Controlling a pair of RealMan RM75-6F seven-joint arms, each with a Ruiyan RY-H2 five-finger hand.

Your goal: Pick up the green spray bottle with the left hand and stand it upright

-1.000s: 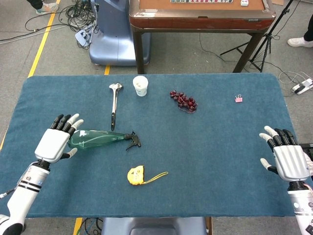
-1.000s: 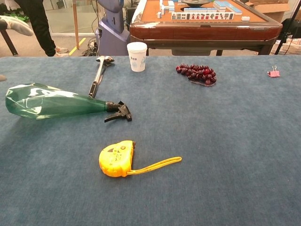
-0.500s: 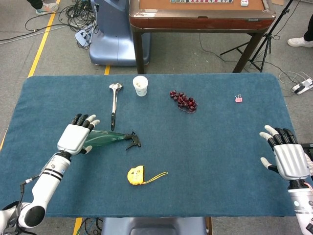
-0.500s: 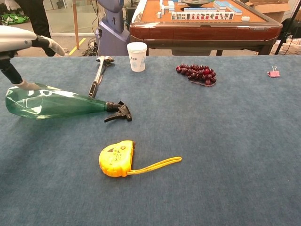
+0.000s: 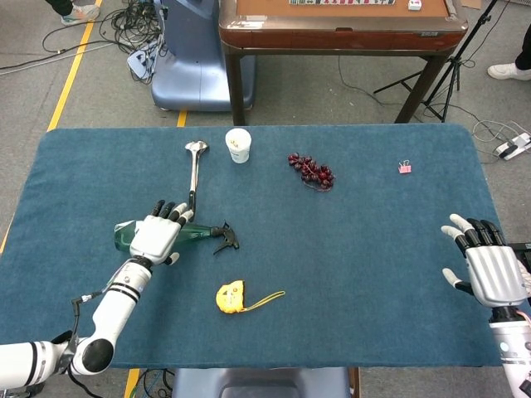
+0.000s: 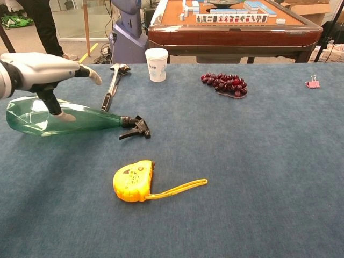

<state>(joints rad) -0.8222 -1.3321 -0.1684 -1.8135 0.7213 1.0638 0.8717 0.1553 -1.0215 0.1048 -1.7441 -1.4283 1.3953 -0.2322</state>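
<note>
The green spray bottle (image 6: 59, 119) lies on its side on the blue table, its black trigger head (image 6: 137, 128) pointing right. In the head view the bottle (image 5: 195, 234) shows left of centre. My left hand (image 5: 158, 235) hovers over the bottle's body with fingers spread, and in the chest view this hand (image 6: 40, 72) sits above the bottle with its thumb down against the green plastic, not closed around it. My right hand (image 5: 489, 269) rests open near the table's right edge, far from the bottle.
A yellow tape measure (image 6: 134, 181) lies in front of the bottle. A metal ladle (image 5: 194, 174) and a white paper cup (image 5: 238, 145) stand behind it. Dark red grapes (image 5: 312, 170) and a pink binder clip (image 5: 405, 167) lie further right.
My left hand has moved right from the table's left side until it is over the bottle's body. The bottle and the right hand have stayed put.
</note>
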